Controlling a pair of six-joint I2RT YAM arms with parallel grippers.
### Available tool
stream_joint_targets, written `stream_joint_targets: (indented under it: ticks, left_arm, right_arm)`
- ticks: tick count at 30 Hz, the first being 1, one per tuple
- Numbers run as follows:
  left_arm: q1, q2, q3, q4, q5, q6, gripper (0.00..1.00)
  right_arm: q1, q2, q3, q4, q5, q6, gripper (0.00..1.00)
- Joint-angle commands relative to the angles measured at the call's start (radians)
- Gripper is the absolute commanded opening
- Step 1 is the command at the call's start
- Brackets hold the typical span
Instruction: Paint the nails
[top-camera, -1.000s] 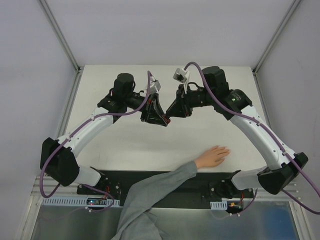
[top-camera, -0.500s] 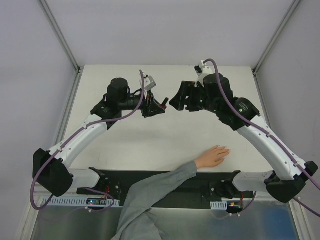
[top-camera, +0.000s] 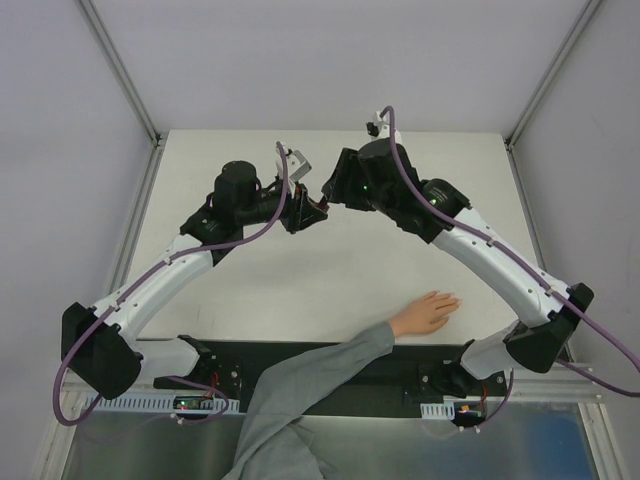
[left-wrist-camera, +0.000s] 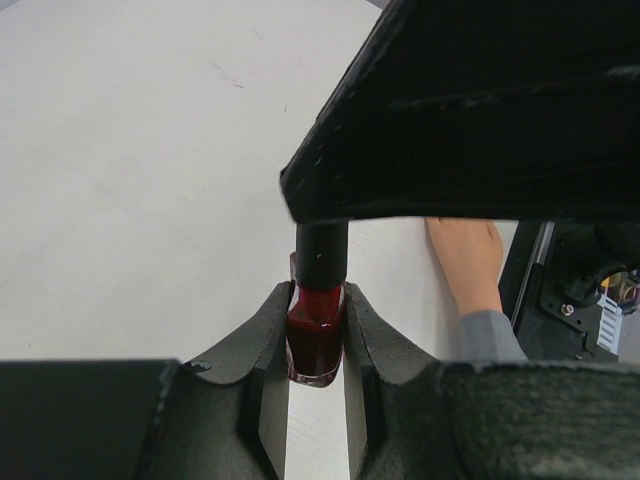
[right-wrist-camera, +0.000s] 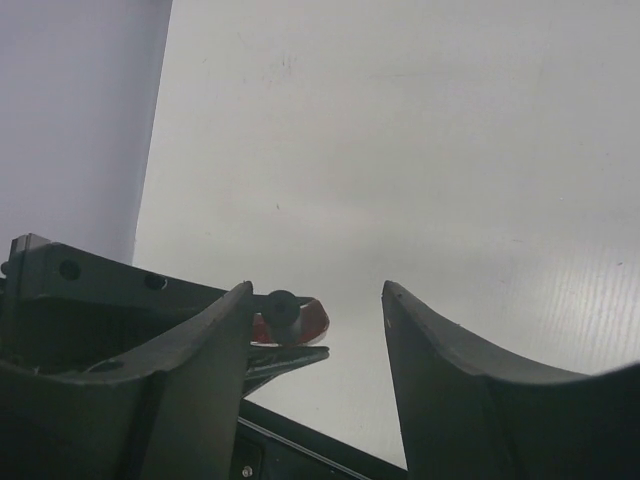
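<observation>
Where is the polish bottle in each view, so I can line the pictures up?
Top external: polish bottle barely visible, a red speck just above centre.
Left wrist: bottom centre, black cap pointing up.
Right wrist: lower left of centre, cap toward the camera.
Shared landmark: the left claw, shut on the bottle in every view.

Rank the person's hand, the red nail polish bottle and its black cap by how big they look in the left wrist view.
1. Hand and red nail polish bottle: about alike in this view; the hand lies farther from the camera, so I won't rank them.
2. Black cap: smallest, with its top hidden.
</observation>
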Motion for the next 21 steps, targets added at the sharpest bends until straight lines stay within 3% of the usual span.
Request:
stream_joint_targets:
  ticks: [1, 3, 9, 12, 13, 18, 21]
  left_arm:
    - [-0.013, -0.051, -0.011, 0.023, -0.038, 0.022, 0.0]
    - [-0.013, -0.054, -0.014, 0.023, -0.048, 0.024, 0.0]
    - [-0.013, -0.059, -0.015, 0.023, -0.045, 0.024, 0.0]
    - [-0.013, -0.057, -0.012, 0.023, -0.013, 0.024, 0.0]
    - [-0.013, -0.057, -0.011, 0.023, -0.001, 0.021, 0.0]
    - [-0.013, -0.045, 0.009, 0.033, 0.298, 0.018, 0.0]
    - [-0.013, -0.059, 0.0, 0.078, 0.5, -0.003, 0.0]
  right_arm:
    - [0.023, 0.033, 0.061, 0.049, 0.0, 0.026, 0.54]
    - [0.032, 0.039, 0.056, 0.053, -0.002, 0.033, 0.52]
    - [0.033, 0.037, 0.006, 0.078, -0.039, 0.036, 0.3]
    - [0.033, 0.018, -0.03, 0.095, -0.048, -0.004, 0.15]
    - [0.033, 0.008, -0.037, 0.098, -0.049, -0.026, 0.03]
    - [-0.005, -0.103, -0.206, 0.205, -0.149, -0.271, 0.01]
    - [-0.115, -0.208, -0.428, 0.442, -0.479, -0.383, 0.01]
